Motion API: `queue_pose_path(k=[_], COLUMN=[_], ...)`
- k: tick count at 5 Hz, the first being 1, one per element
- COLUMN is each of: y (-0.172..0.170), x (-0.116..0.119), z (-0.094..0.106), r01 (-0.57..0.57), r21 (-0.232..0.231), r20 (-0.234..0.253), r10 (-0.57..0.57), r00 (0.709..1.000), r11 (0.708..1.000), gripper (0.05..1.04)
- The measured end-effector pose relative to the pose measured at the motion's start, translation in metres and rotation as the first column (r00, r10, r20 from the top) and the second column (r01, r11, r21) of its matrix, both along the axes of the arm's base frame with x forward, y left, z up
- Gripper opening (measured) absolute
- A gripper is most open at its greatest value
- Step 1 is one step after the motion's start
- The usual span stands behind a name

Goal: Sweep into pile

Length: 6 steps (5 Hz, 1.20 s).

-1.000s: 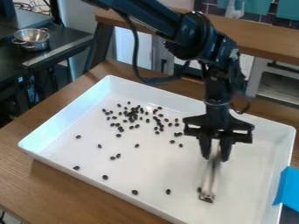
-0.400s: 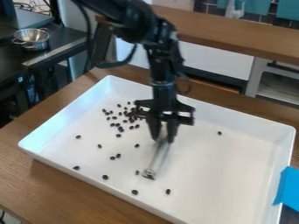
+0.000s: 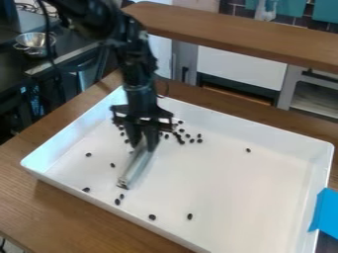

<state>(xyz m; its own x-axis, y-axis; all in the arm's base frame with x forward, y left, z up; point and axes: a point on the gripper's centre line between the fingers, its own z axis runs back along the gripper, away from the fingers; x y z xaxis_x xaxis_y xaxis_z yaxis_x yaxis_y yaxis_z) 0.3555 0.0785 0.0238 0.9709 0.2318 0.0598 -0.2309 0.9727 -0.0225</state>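
Observation:
The black gripper (image 3: pixel 144 147) hangs over the left half of the white tray (image 3: pixel 264 131), shut on a pale, flat sweeping tool (image 3: pixel 137 168) that slants down toward the tray's front left. Small dark beans (image 3: pixel 191 141) lie in a loose cluster just right of the gripper, partly hidden behind it. Several more beans are scattered near the tool's lower end and along the front, among them one bean (image 3: pixel 152 217) near the front wall. A lone bean (image 3: pixel 248 150) rests on the right side of the tray.
The tray stands on a brown wooden table (image 3: pixel 72 207). Blue tape (image 3: pixel 324 212) is at the tray's right edge. A metal bowl (image 3: pixel 36 42) sits on a dark counter at the upper left, and a wooden shelf (image 3: pixel 244 37) runs behind.
Gripper and tool have moved left across the tray, from its right side past the middle. Some beans near the back and front have shifted, and one now lies alone on the right.

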Motion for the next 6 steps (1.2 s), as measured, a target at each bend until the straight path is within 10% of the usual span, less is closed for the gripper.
queue_pose_path(k=[3, 6], y=[0.084, -0.031], x=[-0.030, -0.001], z=[0.010, 0.056], r01=[0.035, 0.059], r21=[0.030, -0.153], r20=[-0.037, -0.015], r10=[-0.034, -0.062], r00=[0.999, 0.998], r11=[0.999, 0.987], gripper=[0.339, 0.339])
